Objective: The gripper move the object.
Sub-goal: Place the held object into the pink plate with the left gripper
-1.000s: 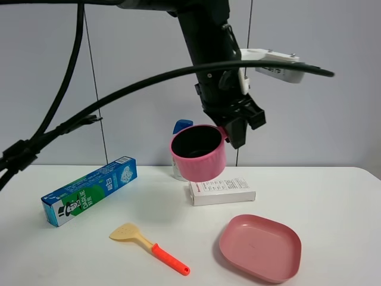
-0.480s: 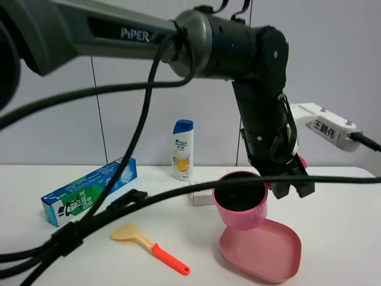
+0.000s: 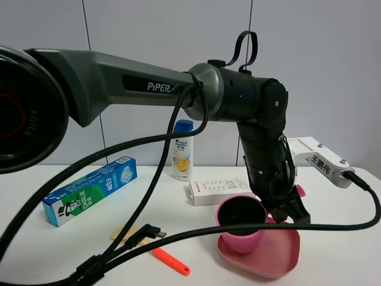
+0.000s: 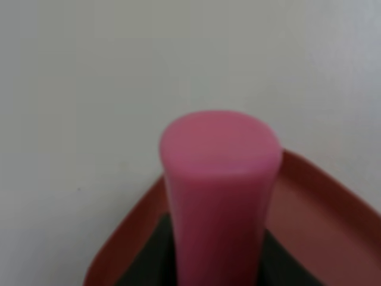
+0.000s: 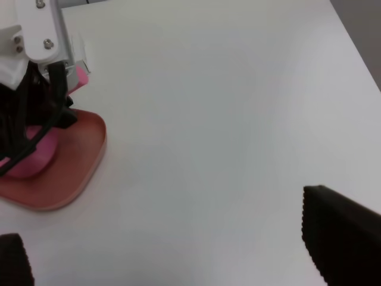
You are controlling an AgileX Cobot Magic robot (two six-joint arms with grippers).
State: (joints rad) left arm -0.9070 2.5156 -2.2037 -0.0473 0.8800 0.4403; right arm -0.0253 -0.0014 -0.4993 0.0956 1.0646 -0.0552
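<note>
The pink toy saucepan with a black inside stands upright over the left part of the flat pink plate; its base seems to touch the plate. My left gripper, on the dark PiPER arm that reaches across from the left, is shut on the saucepan's handle. The left wrist view shows the handle end-on with the plate under it. The right wrist view shows the saucepan on the plate. My right gripper is open and empty over bare table, well apart from the plate.
A blue-green toothpaste box lies at the left. A shampoo bottle stands at the back. A white box lies behind the saucepan. A spatula with an orange handle lies at the front, partly behind black cables.
The left gripper has carried the saucepan from high above the table's middle down and to the right, onto the pink plate. The arm now stretches across the view.
</note>
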